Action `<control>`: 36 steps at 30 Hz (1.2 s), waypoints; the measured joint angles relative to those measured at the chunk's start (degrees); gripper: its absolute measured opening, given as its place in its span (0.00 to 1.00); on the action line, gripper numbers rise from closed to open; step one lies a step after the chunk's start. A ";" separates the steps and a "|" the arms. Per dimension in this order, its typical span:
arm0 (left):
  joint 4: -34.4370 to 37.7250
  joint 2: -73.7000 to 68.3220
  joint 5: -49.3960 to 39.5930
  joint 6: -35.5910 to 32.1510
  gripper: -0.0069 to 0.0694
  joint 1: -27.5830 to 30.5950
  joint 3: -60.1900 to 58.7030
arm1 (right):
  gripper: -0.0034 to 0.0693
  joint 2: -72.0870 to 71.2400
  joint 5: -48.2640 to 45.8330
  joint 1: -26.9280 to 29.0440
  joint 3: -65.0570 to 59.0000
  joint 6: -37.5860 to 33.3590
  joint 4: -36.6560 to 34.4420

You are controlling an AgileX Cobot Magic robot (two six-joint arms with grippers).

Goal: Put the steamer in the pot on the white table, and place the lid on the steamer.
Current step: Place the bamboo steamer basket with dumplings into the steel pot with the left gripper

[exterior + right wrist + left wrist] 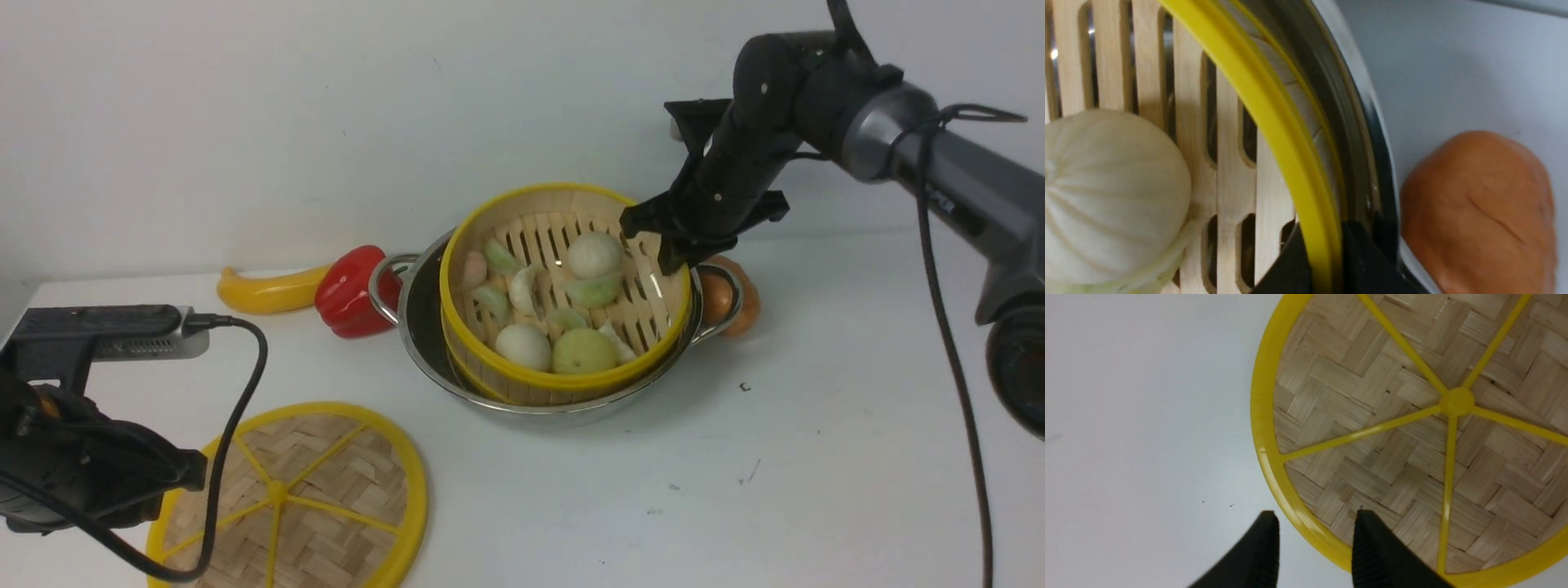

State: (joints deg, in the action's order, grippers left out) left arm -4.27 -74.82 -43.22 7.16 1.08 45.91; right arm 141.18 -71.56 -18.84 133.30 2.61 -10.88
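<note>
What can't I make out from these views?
- Steamer base: front view, hidden by pot wall; seating unclear.
- Left gripper: front view, hidden by its own arm.
- Lid: left wrist view, cut off by frame edge.
- Right gripper: right wrist view, mostly cut off by frame edge.

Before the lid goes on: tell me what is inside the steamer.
White and pale green dumplings lie on the slatted floor of the steamer. What lies beneath them, and the bottom of the pot under it, are covered.
</note>
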 joint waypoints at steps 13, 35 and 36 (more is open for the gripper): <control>0.00 0.00 1.09 -0.52 0.41 0.00 0.00 | 0.24 1.63 0.35 0.00 1.51 -1.88 -3.63; 1.38 -4.11 7.17 -0.71 0.41 0.00 0.30 | 0.62 -5.60 0.92 2.45 13.44 0.71 -4.12; 1.53 -4.66 7.23 -0.72 0.41 0.00 0.39 | 0.62 -6.45 0.86 3.05 13.44 0.77 -4.33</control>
State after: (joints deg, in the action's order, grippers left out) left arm -2.74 -79.48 -35.99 6.44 1.08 46.30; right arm 134.73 -70.70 -15.79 146.74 3.37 -15.21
